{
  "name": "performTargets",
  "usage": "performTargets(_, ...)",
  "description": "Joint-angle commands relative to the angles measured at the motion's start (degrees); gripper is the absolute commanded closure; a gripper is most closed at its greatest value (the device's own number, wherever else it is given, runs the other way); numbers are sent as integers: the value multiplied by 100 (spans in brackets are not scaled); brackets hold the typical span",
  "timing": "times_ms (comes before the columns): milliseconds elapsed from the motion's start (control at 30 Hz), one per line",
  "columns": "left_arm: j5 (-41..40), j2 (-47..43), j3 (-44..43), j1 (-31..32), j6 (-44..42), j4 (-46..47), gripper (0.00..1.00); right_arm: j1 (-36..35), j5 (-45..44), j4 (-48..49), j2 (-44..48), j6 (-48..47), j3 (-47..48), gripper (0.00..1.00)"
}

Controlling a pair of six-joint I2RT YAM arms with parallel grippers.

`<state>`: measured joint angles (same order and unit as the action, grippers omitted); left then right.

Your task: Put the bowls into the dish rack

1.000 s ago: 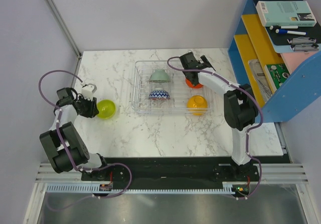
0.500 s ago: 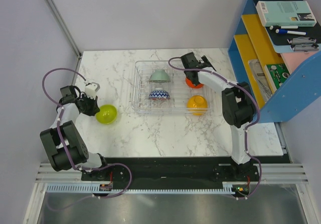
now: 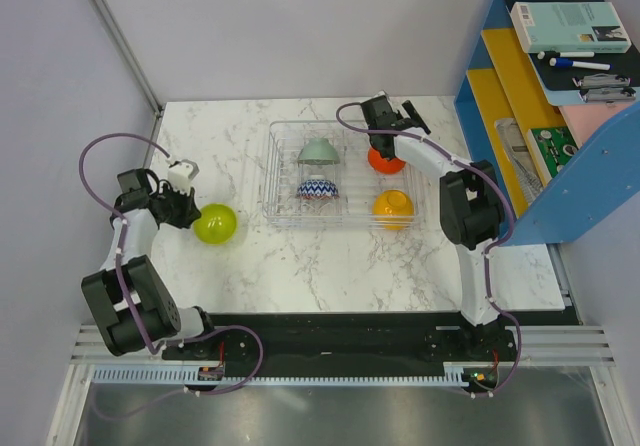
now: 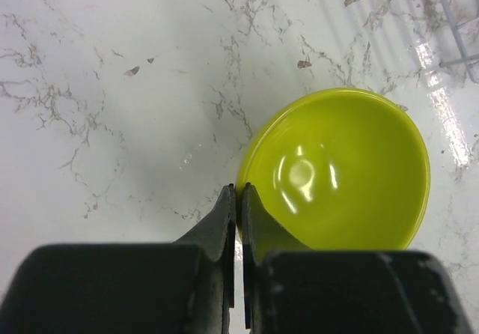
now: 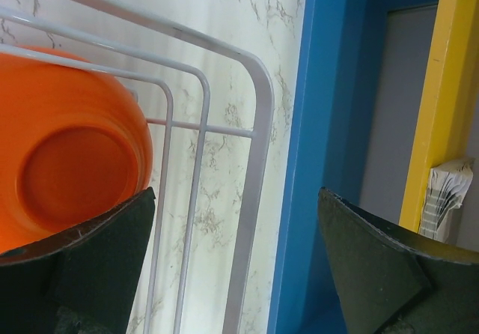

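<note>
Lime bowl (image 4: pixel 337 173): last one out; rim nipped by closed left pincer (image 4: pixel 238 192), newly tipped.
Red bowl (image 5: pixel 67 147): in rack (image 5: pixel 254 162), beside wide-open, empty right pincer (image 5: pixel 236 195).

red-orange bowl (image 5: pixel 71 154) cropped left, dish rack (image 5: pixel 258 147) cropped

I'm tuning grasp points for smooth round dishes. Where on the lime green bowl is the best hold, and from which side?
Its thin rim, one finger inside and one outside, coming from the side away from the dish rack. The lime green bowl looks too wide and smooth to span, so probably only the edge fits; the left gripper pinches it there now.
</note>
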<state>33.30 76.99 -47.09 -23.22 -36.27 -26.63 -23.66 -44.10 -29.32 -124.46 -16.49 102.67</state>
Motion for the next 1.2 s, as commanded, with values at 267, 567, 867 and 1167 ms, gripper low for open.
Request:
performTargets(267, 826, -948, -459, 107, 410, -325, 98, 2, 1393, -1144, 1027, 594, 297, 4)
performTargets(567, 1416, -1239, -1117, 826, 726, -457, 98, 2, 5221, -1471, 2127, 1209, 288, 3)
performTargets(867, 1846, -800, -2172, 1846, 1069, -404, 98, 28, 8582, -1253, 2269, 1903, 271, 3)
performTargets(1167, 2348, -1, -2920, 3006, 1228, -62, 98, 98, 10816, -374, 2093, 2852, -177, 2)
